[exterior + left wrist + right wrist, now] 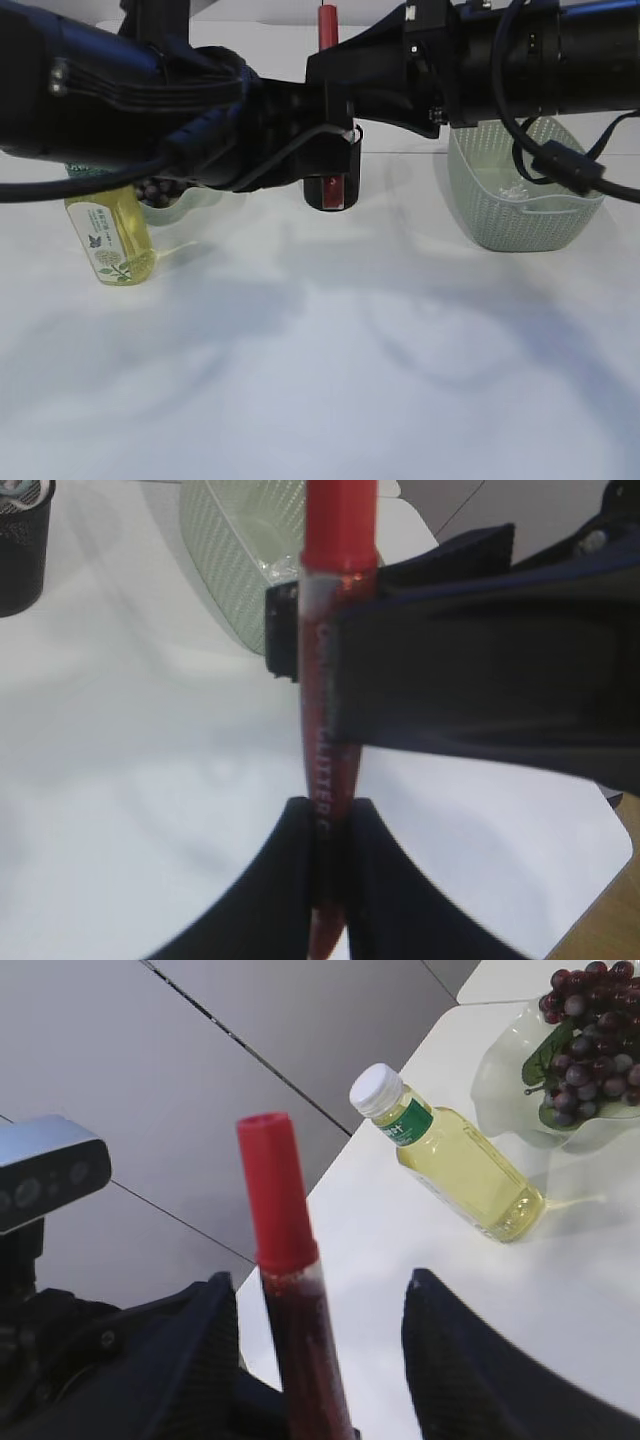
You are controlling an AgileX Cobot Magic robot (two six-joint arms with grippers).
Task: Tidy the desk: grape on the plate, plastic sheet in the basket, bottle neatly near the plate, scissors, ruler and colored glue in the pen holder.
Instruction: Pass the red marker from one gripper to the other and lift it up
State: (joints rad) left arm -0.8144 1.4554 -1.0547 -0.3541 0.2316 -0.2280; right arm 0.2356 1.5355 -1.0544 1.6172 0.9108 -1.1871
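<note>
Tabletop (pixel 320 400): white, it carries all the things.
Basket (pixel 520 200): pale green mesh, at about 2 o'clock in the exterior view; something clear and thin lies inside, I cannot tell surely what it is.
Plate (pixel 510 1090): pale and glassy, at 1 o'clock in the right wrist view – the grape (pixel 590 1030) lies on it.
Bottle (pixel 110 240): yellow liquid, white cap, upright at 9 o'clock in the exterior view, just beside the plate.
Pen holder (pixel 22 550): black mesh, at 11 o'clock in the left wrist view, apart from the basket.
Colored glue (pixel 325 730): red tube with red cap, in the air above the tabletop.
Left gripper (pixel 325 855): fingers closed tight on the lower end of the colored glue.
Right gripper (pixel 320 1350): fingers apart – the tube stands between them, I cannot tell whether they touch it.
</note>
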